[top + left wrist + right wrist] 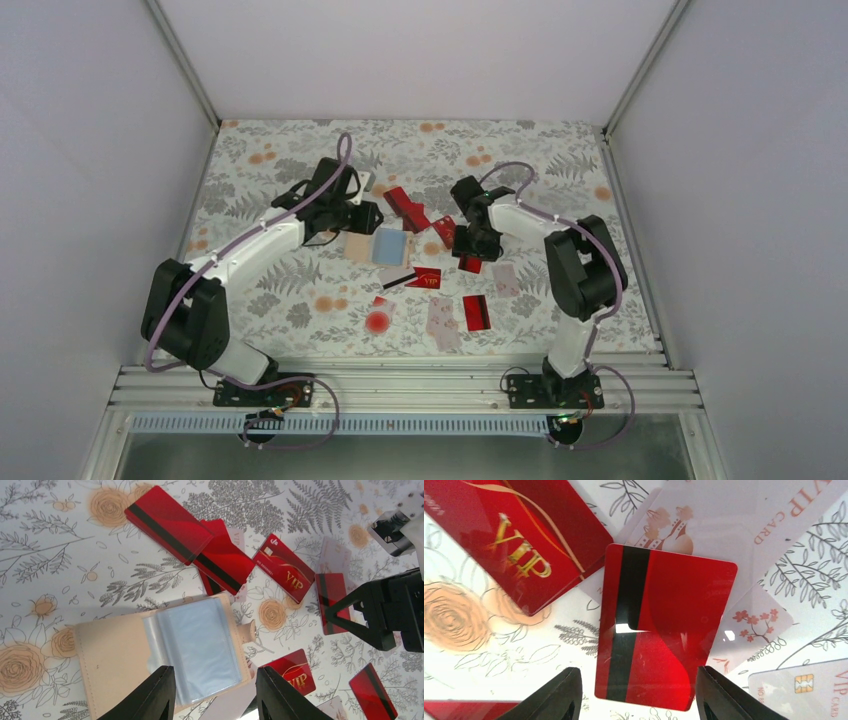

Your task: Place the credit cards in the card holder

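Reaching far with left gripper, jaws partly apart and empty, over the unfolded card holder in the middle. Bending down with right gripper, jaws apart, empty, above a red credit card to the right.

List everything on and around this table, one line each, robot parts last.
red cards: about seven, glossy red, scattered mid-table, some overlapping
pale cards: at least three, pinkish-white, right of centre toward the near edge
striped card: one, white with a black stripe, just nearer than the card holder
card holder: one, tan with light blue lining, lying open mid-table
round print: one, red, on a pale card near the front
tablecloth: one, white with grey leaves and orange flowers, covering the table
arms: two, white and black, bolted at the near edge
left gripper: one, black, jaws apart over the card holder
right gripper: one, black, jaws apart either side of a red card
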Robot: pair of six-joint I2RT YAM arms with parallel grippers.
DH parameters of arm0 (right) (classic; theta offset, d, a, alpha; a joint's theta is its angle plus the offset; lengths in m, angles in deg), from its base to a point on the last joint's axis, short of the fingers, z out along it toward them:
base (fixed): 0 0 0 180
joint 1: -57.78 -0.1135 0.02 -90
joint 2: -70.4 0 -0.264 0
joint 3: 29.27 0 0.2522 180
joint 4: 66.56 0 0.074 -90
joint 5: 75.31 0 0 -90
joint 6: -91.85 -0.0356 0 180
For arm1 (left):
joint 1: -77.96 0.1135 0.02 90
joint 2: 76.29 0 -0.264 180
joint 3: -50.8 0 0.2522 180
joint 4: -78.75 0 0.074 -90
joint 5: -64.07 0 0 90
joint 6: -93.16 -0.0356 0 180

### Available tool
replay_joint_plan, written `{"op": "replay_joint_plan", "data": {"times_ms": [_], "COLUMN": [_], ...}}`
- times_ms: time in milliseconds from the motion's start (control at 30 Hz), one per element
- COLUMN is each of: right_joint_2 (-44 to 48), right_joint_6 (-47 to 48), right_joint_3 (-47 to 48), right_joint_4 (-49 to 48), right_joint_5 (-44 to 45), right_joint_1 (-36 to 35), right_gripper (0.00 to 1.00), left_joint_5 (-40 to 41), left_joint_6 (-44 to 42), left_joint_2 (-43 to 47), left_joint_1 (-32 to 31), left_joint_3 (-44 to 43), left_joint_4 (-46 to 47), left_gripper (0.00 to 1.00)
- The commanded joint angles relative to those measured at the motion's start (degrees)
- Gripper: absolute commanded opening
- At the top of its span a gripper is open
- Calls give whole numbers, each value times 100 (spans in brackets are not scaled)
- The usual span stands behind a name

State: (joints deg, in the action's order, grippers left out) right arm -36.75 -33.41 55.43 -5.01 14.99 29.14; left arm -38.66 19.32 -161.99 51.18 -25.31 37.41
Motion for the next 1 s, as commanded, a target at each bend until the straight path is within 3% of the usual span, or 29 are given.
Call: {"op": "replay_joint_plan", "data": {"times_ms": [0,200,367,733,833,967], "right_joint_2": [359,345,221,-344,-456,-563], "right_joint_6": [89,-239,-673,-1154,-1199,-1226], "right_joint_3": [-38,159,162,183,119,-40], "right_joint_4": [135,510,492,397,235,62], "right_joint_5": [47,474,-141,-109,-202,-258], "right_joint_1": [-56,-32,-121,-147,-146,-142], "right_gripper": [61,86,99,98,92,77], "left_joint_5": [-185,-292,-331,-297,-272,-241], "left_joint_6": [144,207,182,-17,-72,-112], "left_joint_2": [11,-77,-152,-67,-2,59], "left_joint_1": [16,15,15,15,15,22], "left_joint_3": [-285,-350,-376,-118,-29,46], "left_joint_4": [-46,44,91,89,77,77], "left_gripper": [42,42,42,42,42,42]}}
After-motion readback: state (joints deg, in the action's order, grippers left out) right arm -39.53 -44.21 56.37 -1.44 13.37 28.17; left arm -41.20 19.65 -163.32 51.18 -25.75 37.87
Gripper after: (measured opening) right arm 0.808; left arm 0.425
